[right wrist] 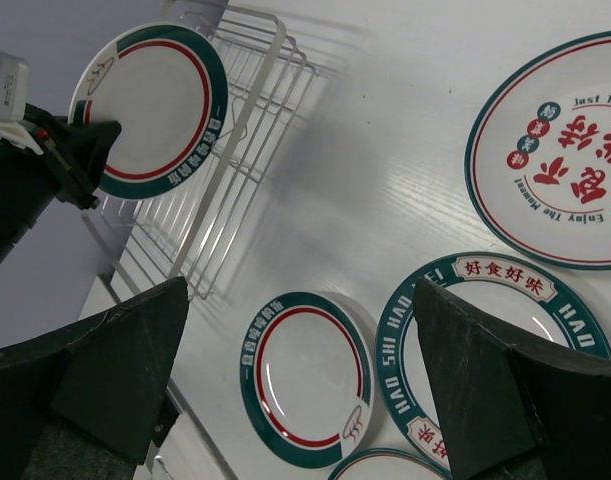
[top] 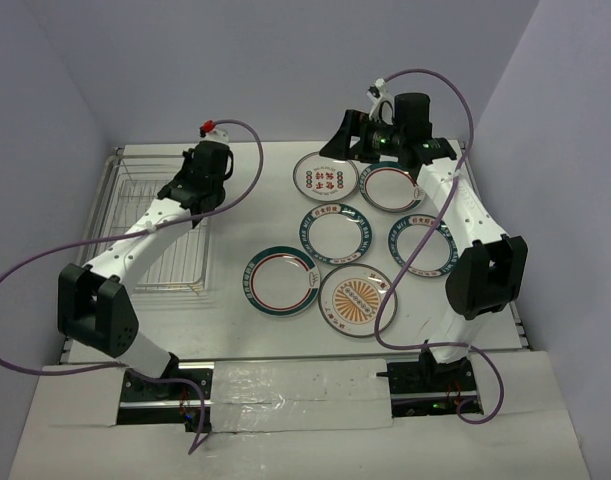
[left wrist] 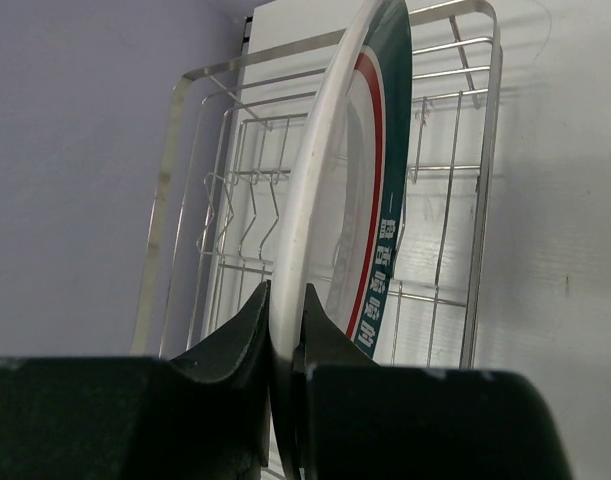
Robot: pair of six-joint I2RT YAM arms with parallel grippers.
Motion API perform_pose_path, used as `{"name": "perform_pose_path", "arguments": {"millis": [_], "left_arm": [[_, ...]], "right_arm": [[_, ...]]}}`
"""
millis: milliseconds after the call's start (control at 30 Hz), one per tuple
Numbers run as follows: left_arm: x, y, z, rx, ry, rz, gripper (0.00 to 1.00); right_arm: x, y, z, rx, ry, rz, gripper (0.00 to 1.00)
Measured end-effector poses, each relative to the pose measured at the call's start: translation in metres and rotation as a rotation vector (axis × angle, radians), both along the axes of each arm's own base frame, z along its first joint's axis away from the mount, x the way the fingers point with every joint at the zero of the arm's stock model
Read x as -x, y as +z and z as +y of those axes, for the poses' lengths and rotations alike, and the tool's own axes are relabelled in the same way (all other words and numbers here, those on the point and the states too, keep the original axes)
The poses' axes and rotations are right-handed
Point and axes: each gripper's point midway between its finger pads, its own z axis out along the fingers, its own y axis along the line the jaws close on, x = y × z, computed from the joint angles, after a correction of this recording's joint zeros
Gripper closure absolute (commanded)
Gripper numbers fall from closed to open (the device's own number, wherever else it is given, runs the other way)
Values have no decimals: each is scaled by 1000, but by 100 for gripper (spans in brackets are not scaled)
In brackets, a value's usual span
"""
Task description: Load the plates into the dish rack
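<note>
Left gripper [left wrist: 285, 305]: fingers clamped on the lower rim of a round white plate with a dark teal band and red ring [left wrist: 357, 170]. The plate is carried on edge, near upright, with its decorated face toward the right arm.

Rectangular silver wire dish rack [left wrist: 482, 150] lies directly below and beyond the held plate, at the left side of the white table [top: 235, 335]. Its long axis runs near-to-far, and the plate's plane lies roughly along that axis.

Judgement: the next move is a descent into the bars. Whether the slots accept this heading, I cannot tell.

Right gripper [right wrist: 305, 300]: spread wide and empty, hovering over the six flat plates [top: 335, 232], well apart from the rack. The left arm is the nearer.
</note>
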Motion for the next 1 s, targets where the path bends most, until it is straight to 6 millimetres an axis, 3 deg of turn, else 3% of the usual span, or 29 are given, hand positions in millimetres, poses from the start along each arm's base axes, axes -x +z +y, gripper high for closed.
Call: {"name": "perform_pose_path", "arguments": {"millis": [233, 633, 767, 1000], "left_arm": [[0, -4, -3, -13, 12, 15, 100], [-6, 28, -17, 38, 42, -67, 100], [-5, 19, -21, 44, 45, -44, 100], [-9, -15, -24, 10, 59, 40, 100]], "right_arm": [[1, -3, 0, 5, 2, 6, 0], [2, -9, -2, 10, 0, 19, 0], [2, -9, -2, 10, 0, 19, 0], [0, -10, -4, 10, -4, 19, 0]]}}
